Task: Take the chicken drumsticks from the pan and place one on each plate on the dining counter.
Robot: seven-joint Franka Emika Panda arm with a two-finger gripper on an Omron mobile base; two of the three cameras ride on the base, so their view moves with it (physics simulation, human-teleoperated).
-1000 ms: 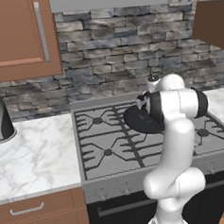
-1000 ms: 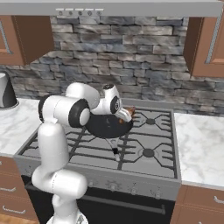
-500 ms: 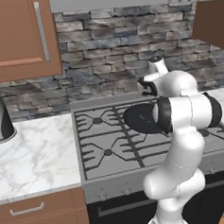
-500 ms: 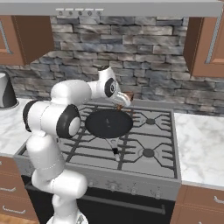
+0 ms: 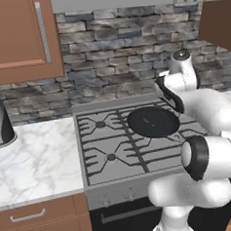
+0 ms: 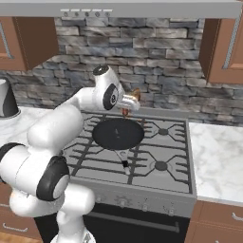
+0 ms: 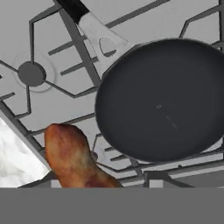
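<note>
Holding a golden-brown chicken drumstick (image 6: 135, 96), the claw (image 6: 128, 105) hangs in the air above the far edge of the pan (image 6: 117, 133), its fingers closed narrowly on the meat. From the hand view the drumstick (image 7: 72, 158) juts up between the finger tips, lifted clear of the pan (image 7: 164, 99), whose dark inside holds nothing. The pan (image 5: 152, 121) sits on the stove (image 5: 120, 144), its handle pointing toward the near edge. A marble desk (image 5: 30, 160) lies left of the stove.

Golden-brown drumstick (image 7: 72, 157) raised above seemingly empty black pan (image 7: 164, 100)
</note>
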